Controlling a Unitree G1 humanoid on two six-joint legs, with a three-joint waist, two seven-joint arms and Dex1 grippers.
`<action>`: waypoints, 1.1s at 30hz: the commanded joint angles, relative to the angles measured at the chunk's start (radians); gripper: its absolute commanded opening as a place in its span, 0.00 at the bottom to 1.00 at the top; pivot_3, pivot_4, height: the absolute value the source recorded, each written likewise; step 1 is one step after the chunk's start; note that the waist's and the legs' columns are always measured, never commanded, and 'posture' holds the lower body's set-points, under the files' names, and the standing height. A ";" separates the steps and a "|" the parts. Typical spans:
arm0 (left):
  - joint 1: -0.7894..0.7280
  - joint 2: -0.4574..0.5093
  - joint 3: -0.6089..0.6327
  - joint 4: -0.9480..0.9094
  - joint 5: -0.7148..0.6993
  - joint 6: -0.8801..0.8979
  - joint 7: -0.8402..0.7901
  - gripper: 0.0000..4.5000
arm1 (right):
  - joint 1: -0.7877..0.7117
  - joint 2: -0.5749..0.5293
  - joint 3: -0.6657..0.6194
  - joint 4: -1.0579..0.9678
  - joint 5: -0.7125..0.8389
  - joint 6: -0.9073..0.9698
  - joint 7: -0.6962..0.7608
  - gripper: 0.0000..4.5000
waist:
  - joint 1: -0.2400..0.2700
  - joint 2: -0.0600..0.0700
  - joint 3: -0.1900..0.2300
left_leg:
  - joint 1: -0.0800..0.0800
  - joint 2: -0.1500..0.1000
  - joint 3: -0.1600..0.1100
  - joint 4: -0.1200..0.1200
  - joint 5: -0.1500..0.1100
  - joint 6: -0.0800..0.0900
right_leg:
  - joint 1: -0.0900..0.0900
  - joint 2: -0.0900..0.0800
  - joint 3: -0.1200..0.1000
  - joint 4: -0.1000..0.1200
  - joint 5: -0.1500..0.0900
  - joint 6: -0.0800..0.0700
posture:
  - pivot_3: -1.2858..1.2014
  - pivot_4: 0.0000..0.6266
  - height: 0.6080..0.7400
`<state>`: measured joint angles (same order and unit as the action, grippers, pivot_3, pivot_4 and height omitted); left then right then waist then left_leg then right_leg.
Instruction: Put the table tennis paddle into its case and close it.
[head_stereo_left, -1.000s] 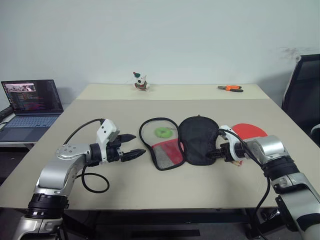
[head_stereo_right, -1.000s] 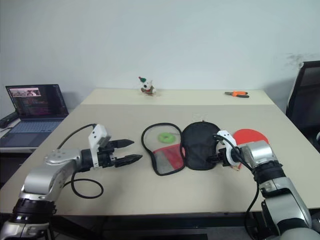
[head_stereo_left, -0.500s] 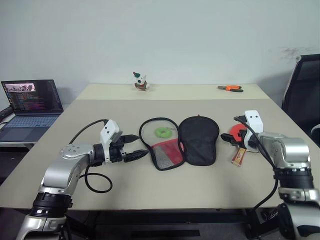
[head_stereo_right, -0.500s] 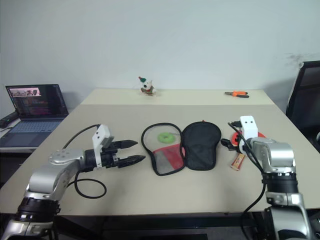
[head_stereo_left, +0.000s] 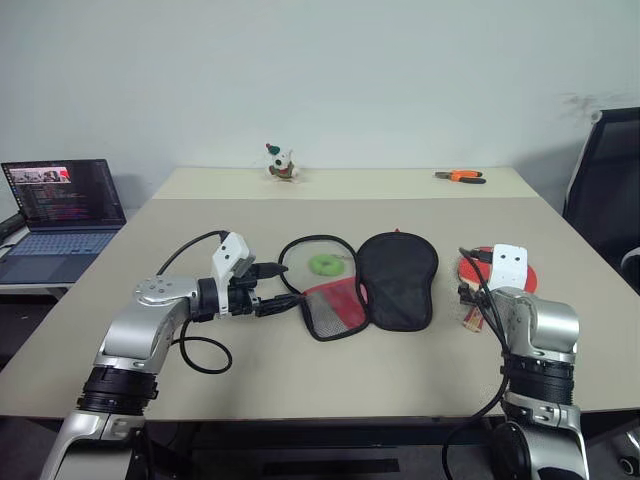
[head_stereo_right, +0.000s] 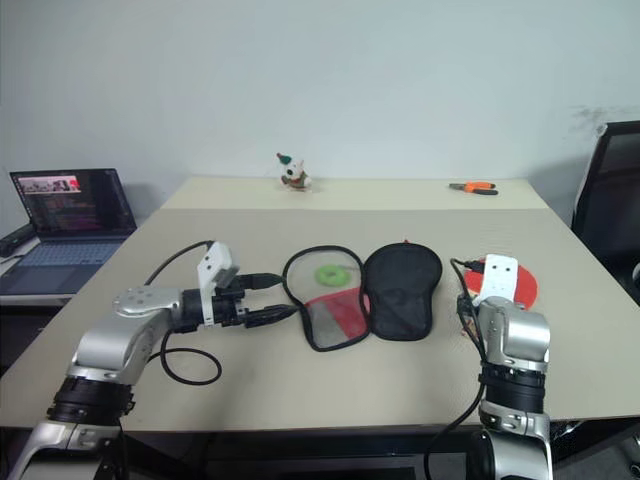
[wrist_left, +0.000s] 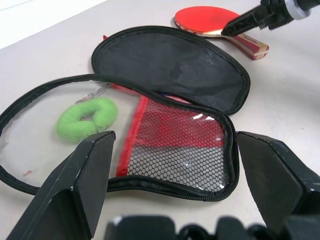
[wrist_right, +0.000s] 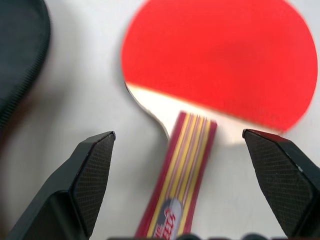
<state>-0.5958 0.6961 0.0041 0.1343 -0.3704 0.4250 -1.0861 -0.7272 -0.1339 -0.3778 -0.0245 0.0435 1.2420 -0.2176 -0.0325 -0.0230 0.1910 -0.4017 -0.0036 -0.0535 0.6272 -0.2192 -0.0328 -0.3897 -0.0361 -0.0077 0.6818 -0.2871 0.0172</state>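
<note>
My right pincer (wrist_right: 182, 150) hangs just above the bench (head_stereo_left: 300, 375) with its two black fingers (wrist_right: 85, 175) spread wide and nothing between them; they straddle the handle (wrist_right: 182, 175) of the paddle (wrist_right: 220, 60), which lies flat, red face up, at the right of the bench. The handle points back toward me and the round blade away. The paddle sits just beside the black half of the case (head_stereo_left: 397, 280), not touching it as far as I can tell.

The case lies unzipped and folded open like a book: black half to the right, the red and mesh half (wrist_left: 175, 145) to the left, with a lime-green ring (wrist_left: 86, 116) resting on the clear part of the open half. My left pincer (head_stereo_left: 283, 298), fingers likewise parted and empty, faces the near edge of the open half, close to the zip.

I judge the paddle to be light and rigid. The rubber face looks grippy but is easily marked, so the striped wooden handle is the better hold: narrow enough for my fingers, flat-sided, and firm. Because it lies flat, my fingers must come down on either side of the handle and pinch its edges; a glancing touch would likely spin it on the smooth bench.

The case appears soft and limp. It will fold or slide if pushed, so I expect to pin or lift its rim near the zip while the blade goes in first.
</note>
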 joint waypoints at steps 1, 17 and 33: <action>-0.023 0.007 0.013 -0.004 0.003 -0.023 -0.009 0.93 | -0.009 0.022 -0.023 -0.010 -0.013 0.010 -0.035 1.00 | 0.000 0.000 0.000 | 0.000 0.000 0.000 0.000 0.000 0.000 | 0.000 0.000 0.000 0.000 0.000 0.000 | 0.52 0.24 1.00; -0.007 0.009 0.021 -0.014 0.001 -0.025 0.001 0.93 | -0.021 0.003 -0.050 0.234 -0.019 -0.191 -0.056 1.00 | -0.001 -0.001 -0.001 | 0.002 0.000 0.001 0.001 0.001 0.002 | 0.003 0.000 0.000 0.000 0.000 0.001 | 0.52 0.24 1.00; 0.008 0.019 0.022 -0.029 0.001 -0.025 0.003 0.93 | -0.036 -0.055 -0.056 0.343 0.006 -0.302 -0.099 0.32 | 0.008 -0.002 -0.002 | 0.001 -0.002 0.000 0.001 0.002 0.004 | 0.004 -0.002 -0.001 -0.002 0.001 0.002 | 0.52 0.24 1.00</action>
<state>-0.5821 0.7010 0.0048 0.1361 -0.3681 0.4115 -1.0814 -0.7683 -0.1547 -0.4087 0.2987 0.0631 0.9481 -0.2874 -0.0245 -0.0253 0.1894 -0.4006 -0.0062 -0.0536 0.6283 -0.2167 -0.0289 -0.3858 -0.0383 -0.0083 0.6802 -0.2859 0.0190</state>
